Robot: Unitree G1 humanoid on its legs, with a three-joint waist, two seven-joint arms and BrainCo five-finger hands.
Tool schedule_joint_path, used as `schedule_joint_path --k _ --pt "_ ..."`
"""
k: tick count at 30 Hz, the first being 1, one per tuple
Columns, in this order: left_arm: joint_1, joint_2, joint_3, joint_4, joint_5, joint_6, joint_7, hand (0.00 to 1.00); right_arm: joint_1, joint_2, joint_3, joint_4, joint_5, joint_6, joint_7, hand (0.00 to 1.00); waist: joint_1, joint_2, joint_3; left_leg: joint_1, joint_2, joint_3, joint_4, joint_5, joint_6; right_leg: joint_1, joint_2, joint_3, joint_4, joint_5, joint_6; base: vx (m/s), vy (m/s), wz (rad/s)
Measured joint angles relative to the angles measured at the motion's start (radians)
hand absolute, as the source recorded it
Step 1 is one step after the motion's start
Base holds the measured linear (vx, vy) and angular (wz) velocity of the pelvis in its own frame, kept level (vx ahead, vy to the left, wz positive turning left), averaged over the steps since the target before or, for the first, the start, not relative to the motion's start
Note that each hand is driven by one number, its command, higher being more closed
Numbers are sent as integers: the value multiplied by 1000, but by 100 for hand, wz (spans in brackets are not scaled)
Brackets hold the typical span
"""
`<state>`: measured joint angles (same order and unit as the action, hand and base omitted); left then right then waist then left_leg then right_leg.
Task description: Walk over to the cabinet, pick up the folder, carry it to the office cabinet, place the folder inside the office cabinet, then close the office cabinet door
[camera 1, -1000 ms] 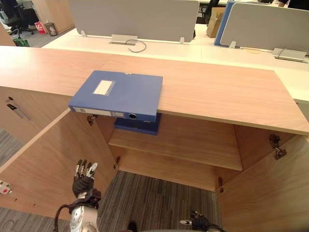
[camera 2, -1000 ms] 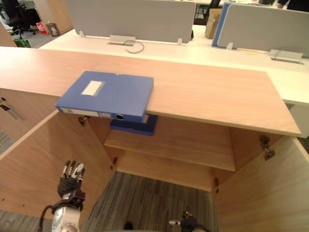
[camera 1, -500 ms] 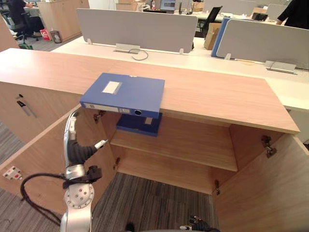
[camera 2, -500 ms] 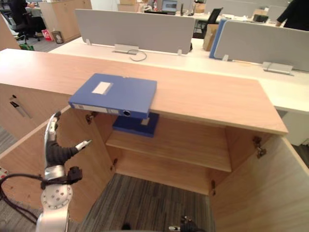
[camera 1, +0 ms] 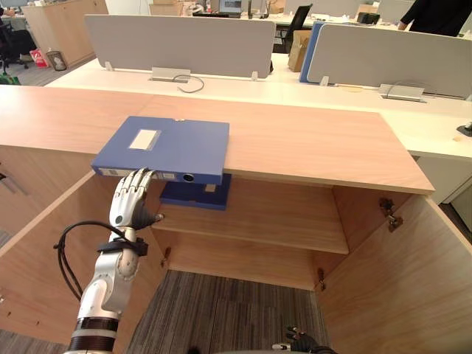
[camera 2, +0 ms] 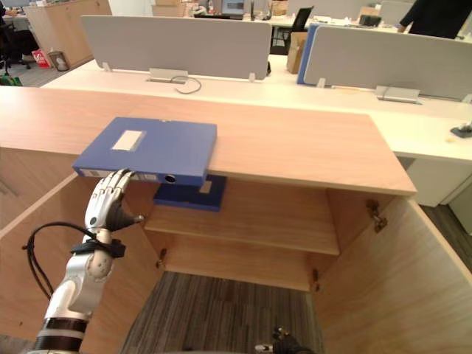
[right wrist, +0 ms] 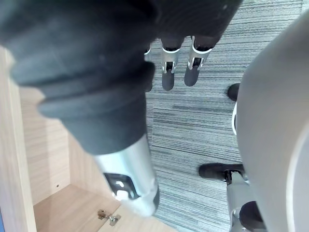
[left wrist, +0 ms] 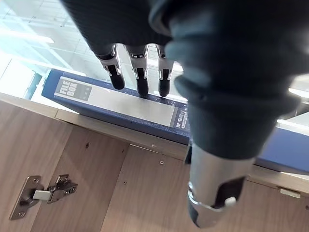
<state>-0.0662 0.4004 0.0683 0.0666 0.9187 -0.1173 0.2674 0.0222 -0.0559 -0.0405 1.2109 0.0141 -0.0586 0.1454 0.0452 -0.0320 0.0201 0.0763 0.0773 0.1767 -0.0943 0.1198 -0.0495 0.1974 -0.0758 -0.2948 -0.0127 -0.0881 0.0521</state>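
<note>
So, quick look around first. The cabinet [camera 1: 317,144] is a low wooden unit with both doors swung wide, left door [camera 1: 44,243] and right door [camera 1: 398,287], and a shelf [camera 1: 280,217] across the inside. A second blue folder [camera 1: 193,195] lies flat on that shelf. Behind the cabinet I've got a white desk [camera 1: 295,85] with a grey divider [camera 1: 177,40] and a loose cable [camera 1: 190,82] on it. Striped grey carpet [camera 1: 221,310] runs underneath. Nothing stands between my left hand and the target, and the open left door is just beside the arm.

The folder [camera 1: 166,146] lies flat on the cabinet top, label up, with its spine hanging over the front edge directly above the second one.

Harder to read: a person [camera 1: 435,11] in dark clothes is cut off at the far right corner. The second blue folder is half hidden under the cabinet top. I honestly can't tell if my fingertips [left wrist: 143,86] touch the spine or sit just short of it.

Left hand [camera 1: 131,200] is raised with its back to the head camera, fingers straight and released, tips up at the spine's upper edge. Right hand [right wrist: 167,79] hangs low over the carpet, fingers loose, holding nothing.
</note>
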Motion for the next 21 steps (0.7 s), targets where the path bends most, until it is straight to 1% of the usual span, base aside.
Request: schedule_joint_path --k 2,4,6,9,13,21 --pt "-42 29 -4 27 31 6 22 0 1 0 -2 0 0 -7 -1 0 -1 0 0 1 4 2 0 -1 -2 -1 3 2 0 -2 -3 5 -11 -2" --pt "-68 50 -10 42 35 14 34 0 1 0 -3 0 1 -8 -1 0 -2 0 0 3 5 5 0 -4 -5 0 4 5 0 -3 -5 8 -13 -4" --pt "-85 64 -13 45 60 24 37 0 1 0 -5 0 1 -10 -3 0 -2 0 0 9 5 11 0 -6 -7 2 4 11 0 -3 -6 7 -1 -9" --pt "-112 83 -22 61 71 25 45 0 1 0 -7 0 3 -13 -5 0 -3 1 0 14 6 21 0 -8 -7 3 4 20 0 -4 -6 -8 6 -9" --pt "-140 85 -25 89 71 34 55 0 1 0 -8 0 4 -14 -10 0 -8 2 -1 14 5 21 0 -8 -6 2 4 21 1 -4 -6 0 0 0" --pt "-142 85 -41 89 71 32 60 0 1 0 -14 0 4 -15 -11 0 -8 3 -2 15 5 21 0 -8 -6 2 5 21 1 -4 -6 0 0 0"
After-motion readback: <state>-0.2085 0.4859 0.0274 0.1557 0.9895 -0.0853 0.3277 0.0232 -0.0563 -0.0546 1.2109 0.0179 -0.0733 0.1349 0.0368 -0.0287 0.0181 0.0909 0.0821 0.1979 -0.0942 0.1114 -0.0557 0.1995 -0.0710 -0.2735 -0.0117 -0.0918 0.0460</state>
